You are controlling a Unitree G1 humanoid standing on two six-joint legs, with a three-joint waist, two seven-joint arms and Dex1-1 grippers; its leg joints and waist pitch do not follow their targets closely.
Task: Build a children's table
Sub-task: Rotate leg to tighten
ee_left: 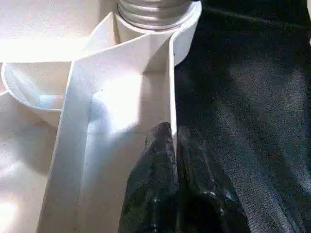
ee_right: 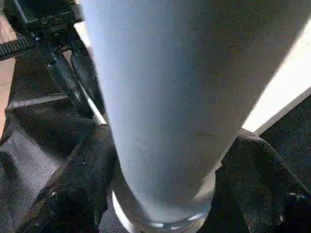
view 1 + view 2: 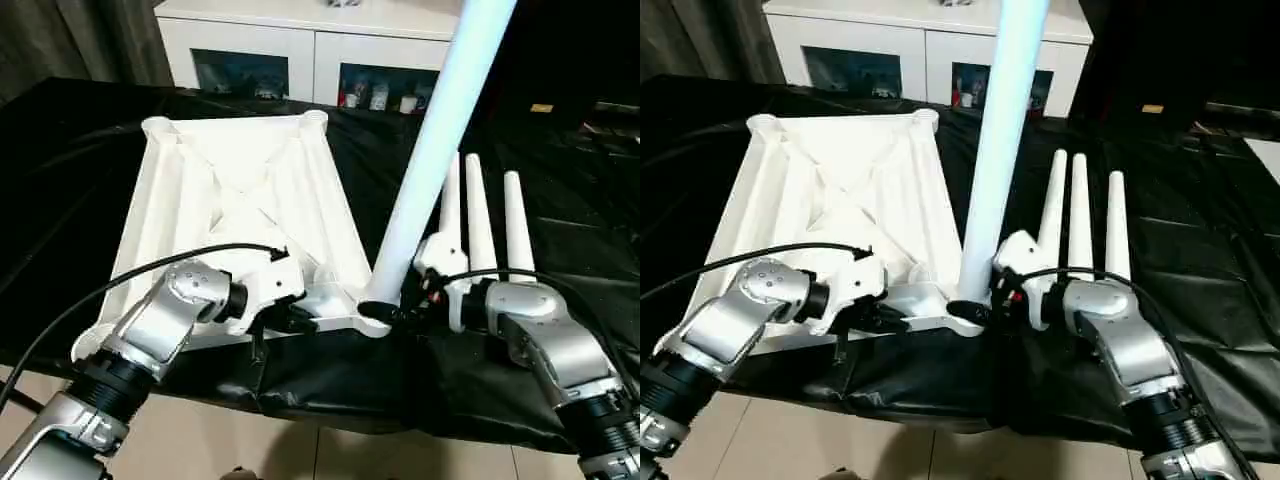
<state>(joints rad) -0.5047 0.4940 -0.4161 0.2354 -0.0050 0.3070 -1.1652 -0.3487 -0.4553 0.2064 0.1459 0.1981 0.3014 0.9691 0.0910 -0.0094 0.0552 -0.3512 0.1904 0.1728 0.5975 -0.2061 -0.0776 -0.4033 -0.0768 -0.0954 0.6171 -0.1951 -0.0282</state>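
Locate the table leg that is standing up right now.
The upright leg stands in the table top's near right corner socket, between the left gripper and right gripper, beside three legs lying on the black cloth.

Upturned table top on black cloth, leg standing in near corner socket, three legs lying beside

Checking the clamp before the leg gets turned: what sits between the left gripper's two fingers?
The near side wall of the tabletop. The left gripper pinches that thin rim, as its wrist view shows.
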